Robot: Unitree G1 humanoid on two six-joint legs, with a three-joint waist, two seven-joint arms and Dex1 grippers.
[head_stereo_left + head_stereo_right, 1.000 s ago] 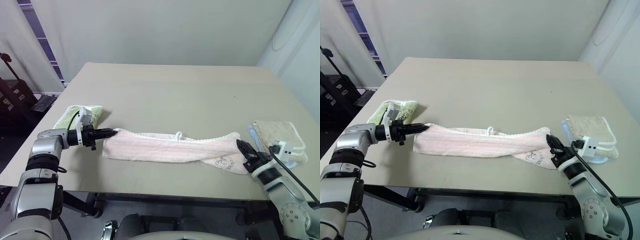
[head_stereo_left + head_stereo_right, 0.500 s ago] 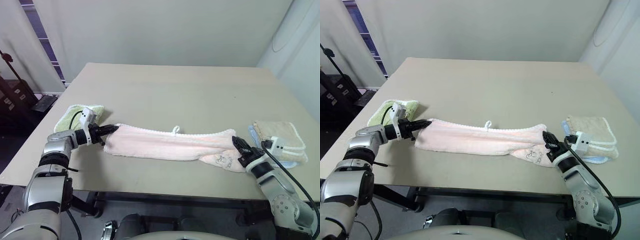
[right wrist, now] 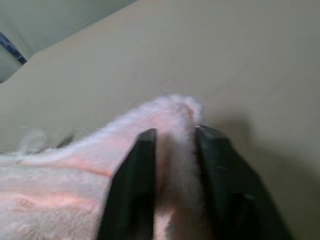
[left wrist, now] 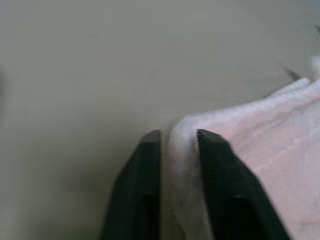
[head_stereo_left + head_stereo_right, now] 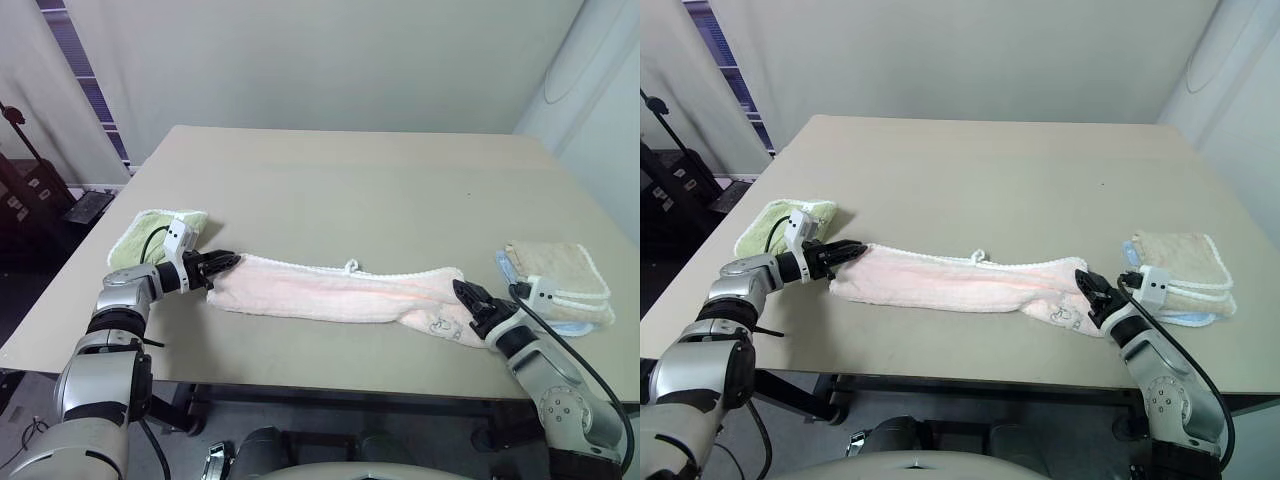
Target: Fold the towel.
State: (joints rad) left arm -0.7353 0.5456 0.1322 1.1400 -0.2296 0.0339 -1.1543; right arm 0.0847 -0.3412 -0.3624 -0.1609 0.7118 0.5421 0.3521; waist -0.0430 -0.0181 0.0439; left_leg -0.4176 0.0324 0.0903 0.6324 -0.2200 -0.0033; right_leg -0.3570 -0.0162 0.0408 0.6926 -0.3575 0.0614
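The pale pink towel lies stretched in a long bunched strip across the near part of the table, its white loop tag on the far edge. My left gripper is at the towel's left end, fingers parted with the white-stitched corner lying between them. At the right end my right gripper is low on the table. Its fingers also stand apart, with a fold of pink cloth between them. Both look open around the cloth rather than pinching it.
A folded light green towel lies just behind my left gripper near the table's left edge. A beige towel stacked on a pale blue one sits beside my right wrist. The tan table stretches away behind the pink towel.
Both grippers' fingers have parted from a tight pinch on the towel's ends. The towel has settled flatter on the table, and both hands have sunk slightly.
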